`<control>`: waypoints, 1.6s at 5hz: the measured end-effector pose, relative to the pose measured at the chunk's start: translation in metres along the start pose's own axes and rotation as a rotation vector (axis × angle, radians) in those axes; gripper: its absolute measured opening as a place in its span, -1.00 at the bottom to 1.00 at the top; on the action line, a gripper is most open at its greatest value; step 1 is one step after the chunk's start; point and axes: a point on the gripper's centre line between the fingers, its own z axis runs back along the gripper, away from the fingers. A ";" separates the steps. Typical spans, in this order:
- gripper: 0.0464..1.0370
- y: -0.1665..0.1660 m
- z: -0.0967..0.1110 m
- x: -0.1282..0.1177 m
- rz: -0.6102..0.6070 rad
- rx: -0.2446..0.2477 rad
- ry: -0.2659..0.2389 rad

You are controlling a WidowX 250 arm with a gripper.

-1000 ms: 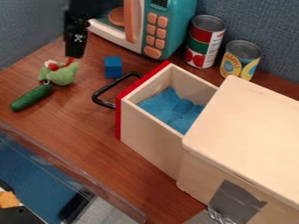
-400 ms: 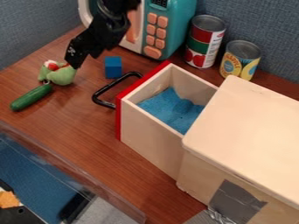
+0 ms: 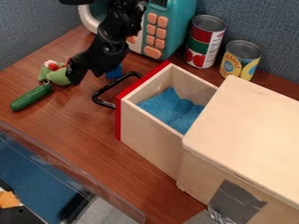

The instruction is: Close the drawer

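The black gripper (image 3: 88,68) hangs at the upper left, over the green plush toy's right side and to the left of the drawer handle, apart from it. The wooden drawer (image 3: 149,142) stands pulled out of its pale wooden box (image 3: 245,135). It has a red front (image 3: 118,114) facing left, with a black loop handle (image 3: 100,99) on it. Blue cloth (image 3: 170,110) lies inside the drawer.
A blue block (image 3: 114,72), partly hidden by the gripper, sits behind the handle. Left are a green plush toy (image 3: 57,77) and a cucumber (image 3: 31,97). Behind stand a teal toy microwave (image 3: 175,26) and two cans (image 3: 204,41) (image 3: 240,60).
The gripper has come down and slightly right from the upper left, now covering part of the plush toy and the blue block. The drawer has not moved.
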 end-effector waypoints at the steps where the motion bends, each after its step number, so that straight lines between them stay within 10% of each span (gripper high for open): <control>1: 0.92 -0.004 0.011 0.006 0.052 0.034 -0.140; 3: 0.92 -0.006 0.026 0.027 0.062 0.060 -0.342; 5: 0.92 -0.001 0.019 0.050 0.047 0.041 -0.310; 8: 0.93 -0.006 0.048 0.103 0.028 0.041 -0.429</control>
